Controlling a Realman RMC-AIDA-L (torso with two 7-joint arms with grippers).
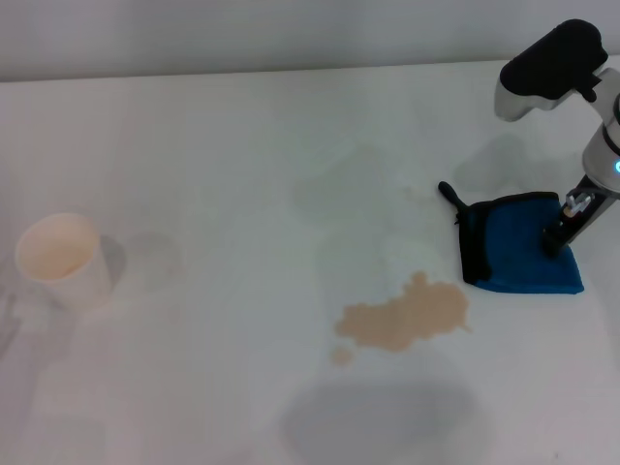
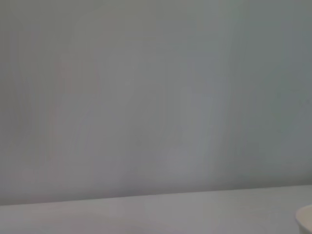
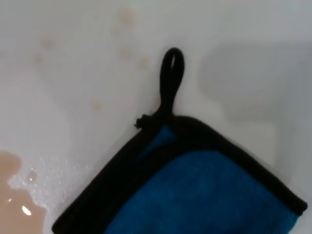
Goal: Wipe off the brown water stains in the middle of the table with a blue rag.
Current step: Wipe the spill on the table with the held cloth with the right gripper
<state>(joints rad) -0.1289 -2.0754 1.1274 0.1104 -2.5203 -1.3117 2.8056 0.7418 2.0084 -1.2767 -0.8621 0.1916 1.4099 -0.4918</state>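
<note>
The brown water stains (image 1: 407,318) form a tan puddle with a small droplet (image 1: 341,356) on the white table (image 1: 223,145); their edge also shows in the right wrist view (image 3: 9,180). The blue rag (image 1: 518,247) with black trim and a loop tab (image 1: 449,193) lies just to the right of and behind the puddle, and shows close up in the right wrist view (image 3: 204,195). My right gripper (image 1: 562,232) stands on the rag's right edge, closing on it. My left gripper is out of view.
A white paper cup (image 1: 63,260) stands at the left of the table; its rim shows in the left wrist view (image 2: 306,219). Small tan droplets (image 3: 97,104) and a wet film lie near the rag's loop (image 3: 170,78).
</note>
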